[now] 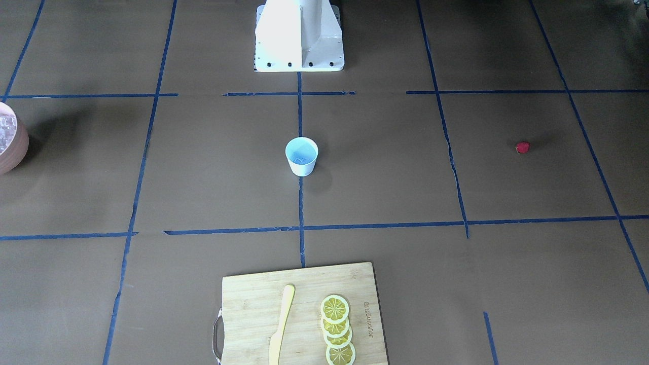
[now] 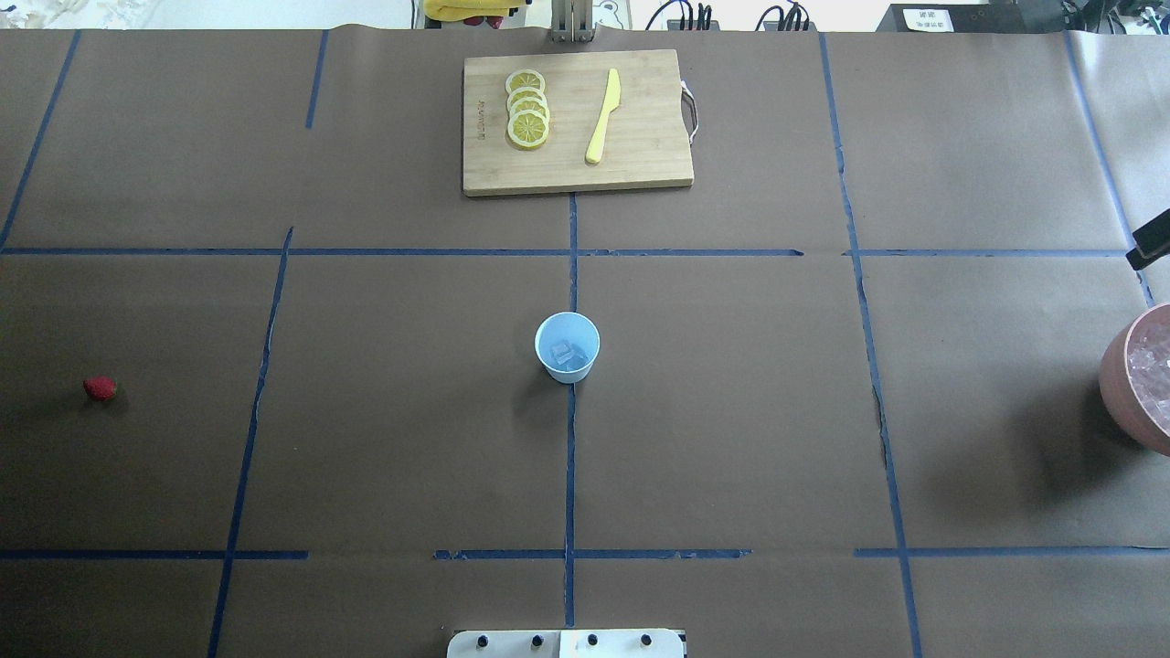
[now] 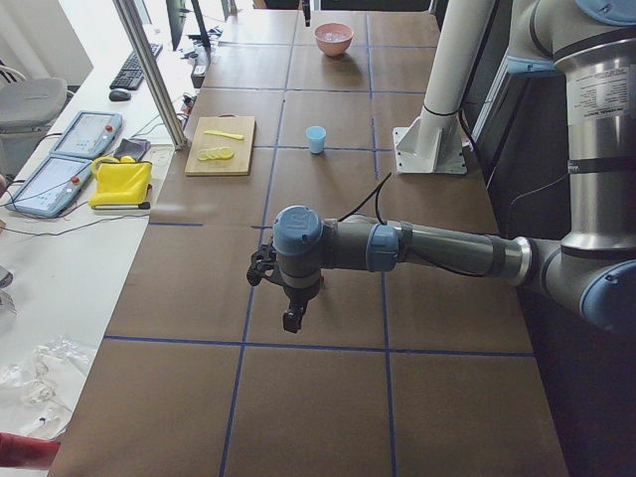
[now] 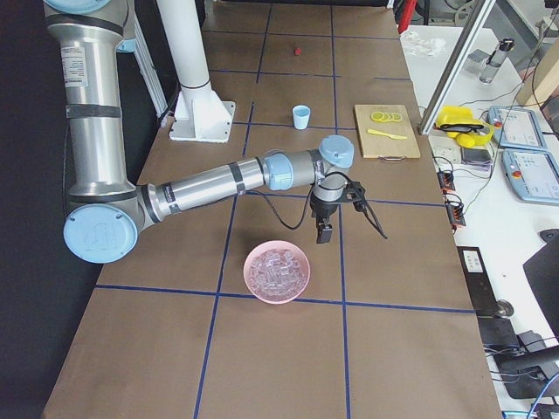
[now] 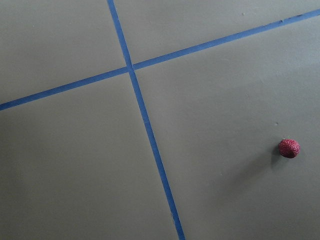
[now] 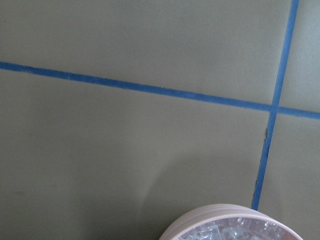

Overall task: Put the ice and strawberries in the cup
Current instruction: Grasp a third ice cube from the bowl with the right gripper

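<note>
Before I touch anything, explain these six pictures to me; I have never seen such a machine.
A two-armed robot stands at a papered table. Two pictures look down on it, two look along it from the ends, two come from wrist cameras. The left gripper hangs near the strawberry, the right gripper by the bowl of ice. Nothing shows in either. The cup in the middle holds some ice; a board carries lemon slices and a knife.

Matt brown paper table [image 2: 731,411], wooden board [image 2: 640,164], glossy ice [image 4: 276,271]
</note>
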